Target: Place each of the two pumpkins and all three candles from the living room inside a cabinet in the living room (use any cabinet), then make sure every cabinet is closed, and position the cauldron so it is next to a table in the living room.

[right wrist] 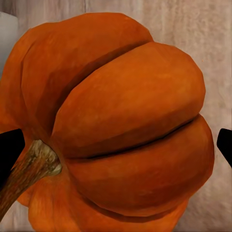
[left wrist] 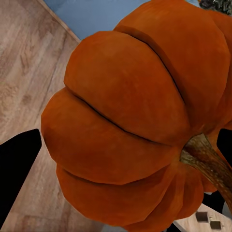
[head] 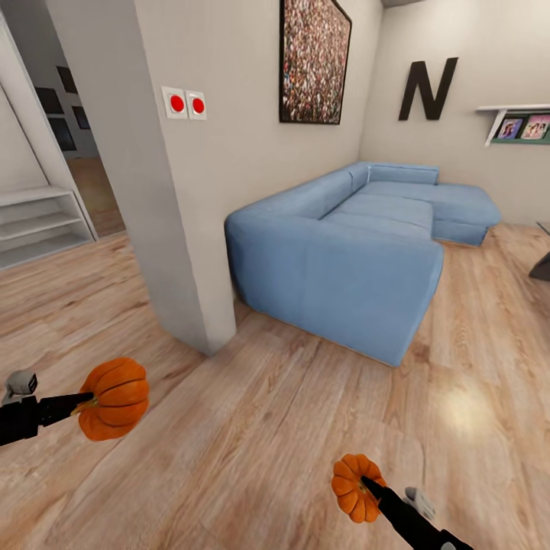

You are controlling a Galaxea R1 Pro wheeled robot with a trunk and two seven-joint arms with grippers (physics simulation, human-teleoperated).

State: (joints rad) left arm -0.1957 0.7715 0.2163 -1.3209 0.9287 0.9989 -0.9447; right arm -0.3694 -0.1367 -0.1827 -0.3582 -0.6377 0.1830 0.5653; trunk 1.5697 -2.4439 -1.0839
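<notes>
Closest to me, my right tool (head: 365,483) is clamped on a pumpkin (head: 354,486), carried above the wooden floor (head: 252,428); the right wrist view shows its ribbed side and stem between the dark fingers (right wrist: 9,150). My left tool (head: 85,399) grips the second pumpkin (head: 114,399) the same way. Neither grip looks deep, so I judge a sharp turn or a knock could shake one loose and send it rolling. A grey wall corner (head: 206,321) juts out ahead on the left, near the left pumpkin's path. Beyond it, a blue corner sofa (head: 359,244) blocks the middle of the room. I see open floor to its right.
</notes>
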